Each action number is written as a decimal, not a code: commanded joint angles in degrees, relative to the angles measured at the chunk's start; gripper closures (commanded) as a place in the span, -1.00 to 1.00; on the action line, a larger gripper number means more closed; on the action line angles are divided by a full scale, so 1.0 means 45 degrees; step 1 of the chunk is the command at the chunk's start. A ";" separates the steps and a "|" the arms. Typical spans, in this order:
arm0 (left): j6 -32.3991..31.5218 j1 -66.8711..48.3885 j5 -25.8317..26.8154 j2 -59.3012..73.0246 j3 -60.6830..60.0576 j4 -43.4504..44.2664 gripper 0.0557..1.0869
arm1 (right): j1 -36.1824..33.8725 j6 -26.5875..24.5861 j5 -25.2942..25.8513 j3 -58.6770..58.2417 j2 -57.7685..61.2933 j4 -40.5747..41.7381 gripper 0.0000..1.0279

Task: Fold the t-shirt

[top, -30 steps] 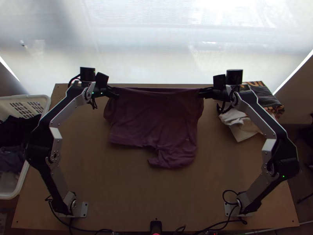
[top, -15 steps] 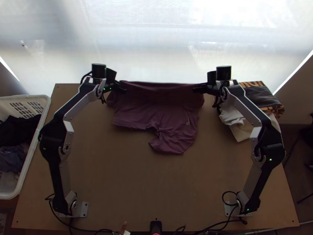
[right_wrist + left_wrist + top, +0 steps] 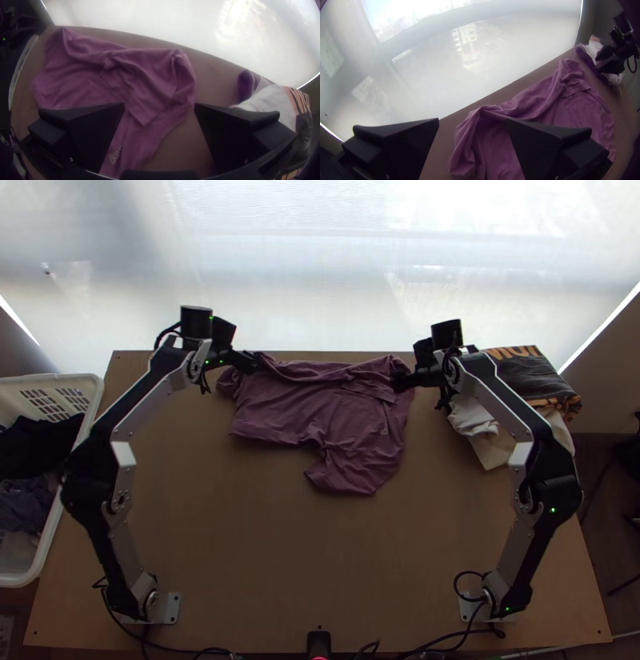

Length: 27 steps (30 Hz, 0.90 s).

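The purple t-shirt [image 3: 320, 404] lies folded and wrinkled across the table's far half, its upper edge rumpled and one part sticking out toward the near side. At its upper left corner is my left gripper [image 3: 254, 362]; at its upper right corner is my right gripper [image 3: 397, 380]. The left wrist view has the left gripper [image 3: 471, 123] open, with the shirt [image 3: 533, 106] beneath and beyond its fingers. In the right wrist view the right gripper [image 3: 160, 106] stands open too, above the shirt [image 3: 146, 76], nothing clamped between its fingers.
On the far right of the table [image 3: 320, 564] lie a folded dark cloth [image 3: 536, 376] with orange print and a white cloth [image 3: 484, 432]. A white basket [image 3: 48, 544] with dark clothes stands at the left edge. Beyond the far edge is a pale, bright surface.
The shirt's upper edge, stretched between both grippers before, was let go and has slumped into wrinkles; its near edge moved up the picture. Both grippers have opened. Both arms shifted slightly.
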 commanded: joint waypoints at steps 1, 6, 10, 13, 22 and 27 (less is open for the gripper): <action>0.2233 -0.0524 0.0167 -0.3783 -0.2974 -0.0716 -0.90 | 0.1083 -0.1927 -0.0044 -0.1574 -0.2085 -0.2204 -0.91; 0.5944 -0.1169 0.0167 -0.6283 -0.6861 -0.0891 -0.90 | 0.2470 -0.3763 0.0152 -0.4445 -0.4878 -0.2477 -0.90; 0.7429 -0.1540 0.0147 -0.7201 -0.8736 -0.0911 -0.88 | 0.3388 -0.5325 0.1597 -0.6515 -0.6421 -0.2731 -0.91; 0.8444 -0.2028 0.0030 -0.7631 -0.9927 -0.0540 -0.86 | 0.3915 -0.6263 0.2867 -0.7805 -0.7143 -0.2731 -0.91; 0.9792 -0.2751 -0.1552 -0.6596 -1.1548 0.1179 -0.86 | 0.5458 -0.6517 0.3960 -0.9894 -0.8100 -0.2126 -0.90; 0.9069 -0.2321 -0.2099 -0.5971 -1.1451 0.2312 -0.86 | 0.5907 -0.6243 0.4292 -1.0441 -0.8374 -0.1501 -0.86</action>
